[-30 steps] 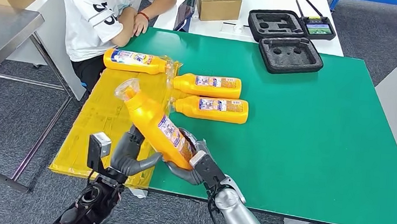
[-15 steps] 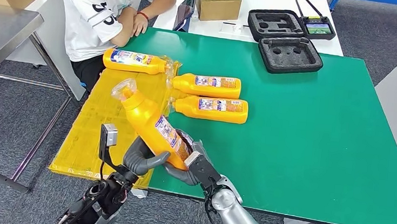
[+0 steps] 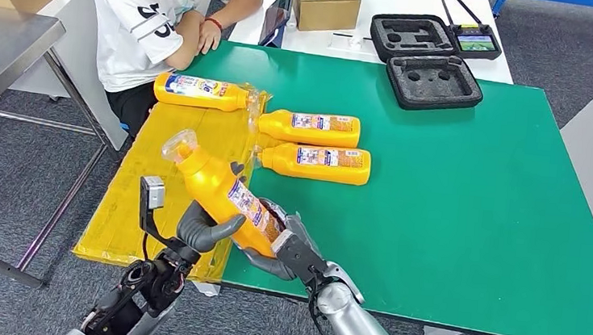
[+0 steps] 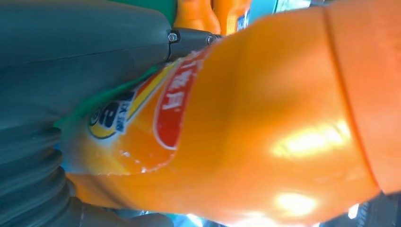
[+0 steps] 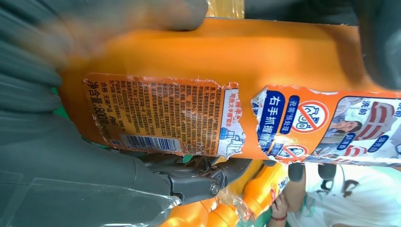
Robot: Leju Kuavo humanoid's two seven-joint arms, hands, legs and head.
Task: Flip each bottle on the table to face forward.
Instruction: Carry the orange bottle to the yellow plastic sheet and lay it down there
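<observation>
Head view: both hands are holding one orange bottle [image 3: 222, 189] in the air, over the near-left corner of the green desk [image 3: 467, 215], just above the yellow sheet [image 3: 150, 179] lying on that corner. Bottle is tilting, capped neck pointing up and away to the left, base down toward the robot.

Left hand [image 3: 205, 231] is wrapping its thumb and fingers around the lower body from the left. Right hand [image 3: 276, 247] is cupping the base from the right. Neither is spread; both are pressing on the bottle.

Right wrist view is showing the back label [image 5: 161, 116], small print plus barcode, torn along one edge. Left wrist view is showing a red and yellow label patch curving around the bottle's side; probably the front, can't confirm.

Three more bottles are lying flat further out: one [image 3: 201, 92] near the seated person [image 3: 161, 10], two [image 3: 310, 127] [image 3: 316, 163] side by side on the green. Labels on all three are facing up; too small to say front or back.

Step, as I read it: mid-flip on this bottle, rotation being worked between the two hands, not yet set down.

Next move is calling for rolling it about its long axis until the front faces the intended way, then laying it on the desk. The two-hand regrip is the risky part: glossy plastic, loose torn label under the fingers.
</observation>
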